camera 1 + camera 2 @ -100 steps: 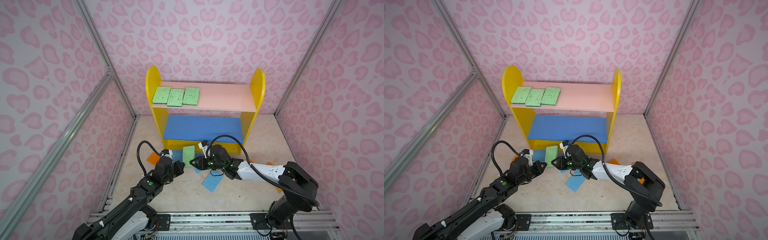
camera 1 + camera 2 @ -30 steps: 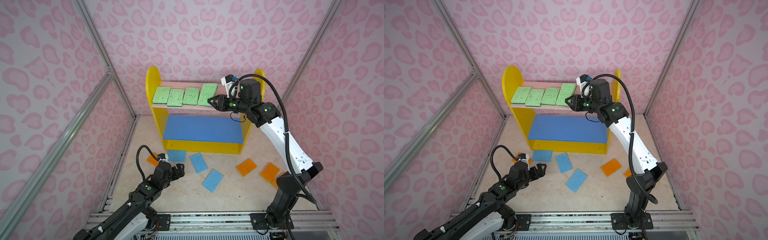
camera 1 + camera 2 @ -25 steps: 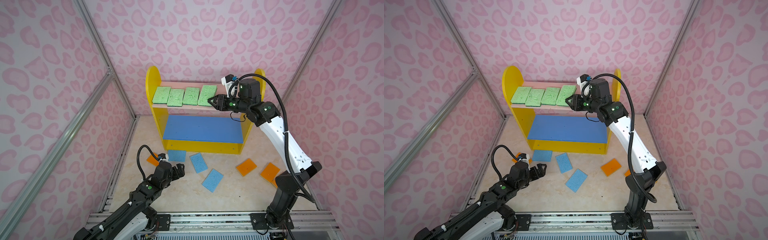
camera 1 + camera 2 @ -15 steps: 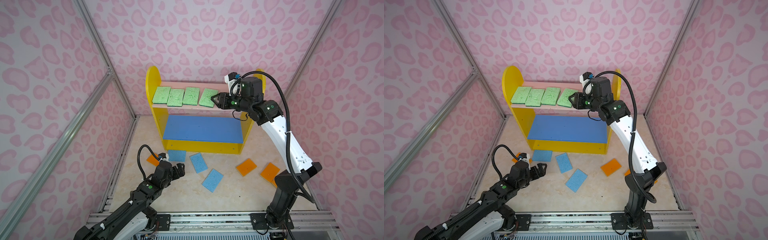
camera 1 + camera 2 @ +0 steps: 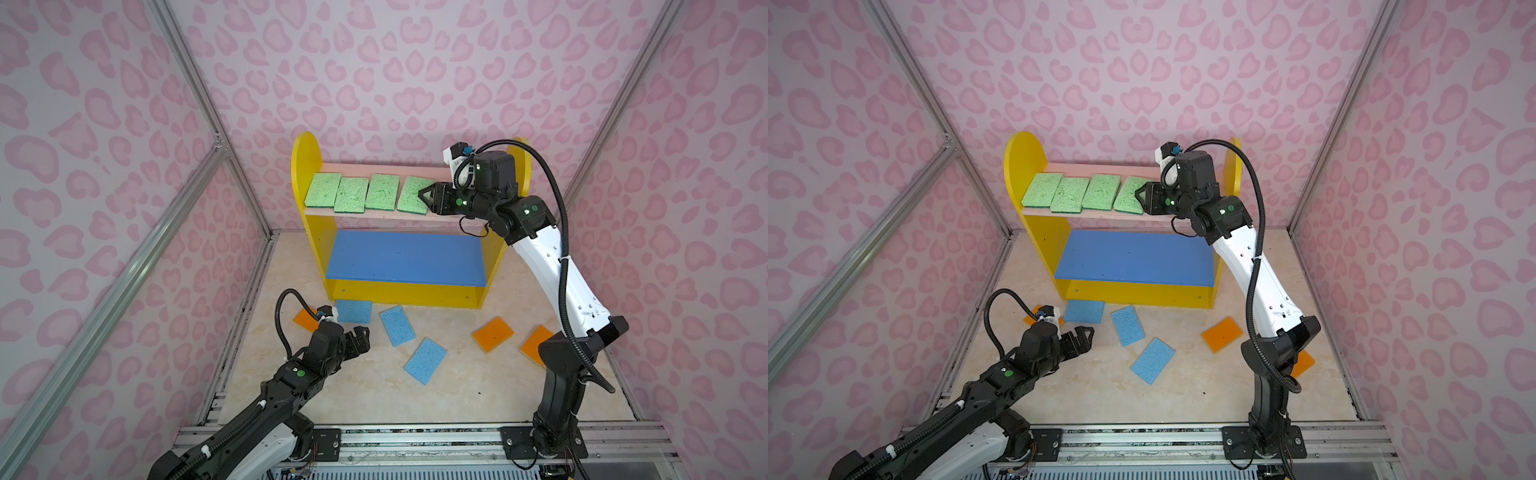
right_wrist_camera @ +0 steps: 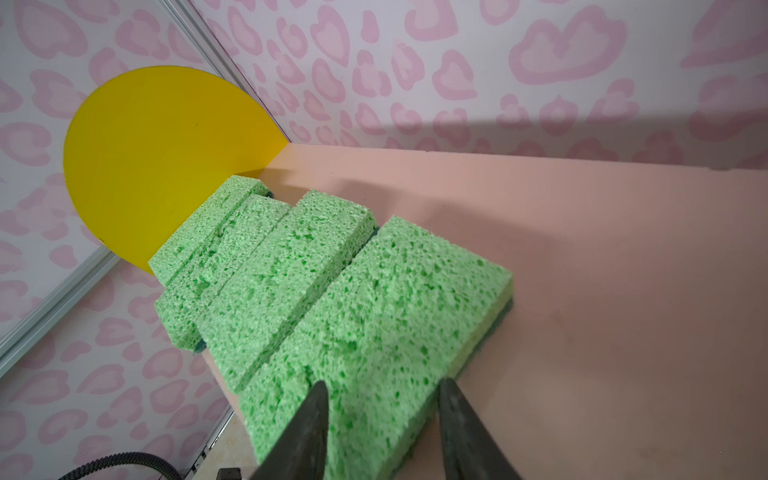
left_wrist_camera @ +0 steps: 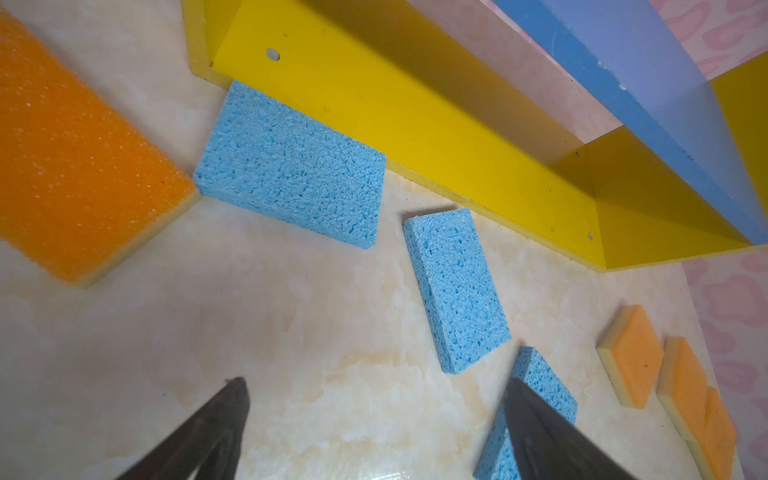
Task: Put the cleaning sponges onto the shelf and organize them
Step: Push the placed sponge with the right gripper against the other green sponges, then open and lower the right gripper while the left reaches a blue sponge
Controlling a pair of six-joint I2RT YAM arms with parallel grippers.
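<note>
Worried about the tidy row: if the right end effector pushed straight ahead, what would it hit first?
Likely the rightmost green sponge: the right end effector sits over its near end on the pink board. How high is unclear.

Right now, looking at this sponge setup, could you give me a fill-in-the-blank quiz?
The pink board holds ____ green sponges.
The floor sponge nearest the shelf is ____.
The left claw hovers over the floor with jaws ____.
Missing words: four; blue; open.
</note>
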